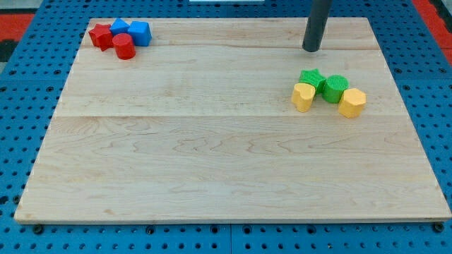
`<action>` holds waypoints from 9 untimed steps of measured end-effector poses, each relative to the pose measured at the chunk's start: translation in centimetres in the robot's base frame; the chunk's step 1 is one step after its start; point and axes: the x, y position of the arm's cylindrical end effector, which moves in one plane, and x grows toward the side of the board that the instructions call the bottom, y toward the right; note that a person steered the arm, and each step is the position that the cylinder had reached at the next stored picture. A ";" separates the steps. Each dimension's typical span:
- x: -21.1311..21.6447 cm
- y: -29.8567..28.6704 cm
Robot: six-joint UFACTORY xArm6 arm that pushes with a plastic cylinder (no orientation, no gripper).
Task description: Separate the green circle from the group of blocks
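The green circle (335,88) stands at the view's right in a tight group. A green star (311,79) touches it on the left. A yellow heart-like block (303,97) lies below the star. A yellow hexagon (352,102) touches the circle at its lower right. My tip (311,49) rests on the board above the group, just above the green star and apart from it.
A second group sits at the view's top left: a red star (101,35), a red cylinder (123,46), a blue block (140,32) and another blue block (119,27) behind. The wooden board (212,155) lies on a blue pegboard.
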 end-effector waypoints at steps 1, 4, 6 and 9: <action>0.0 0.0; -0.2 -0.3; 0.1 5.6; 13.8 -1.2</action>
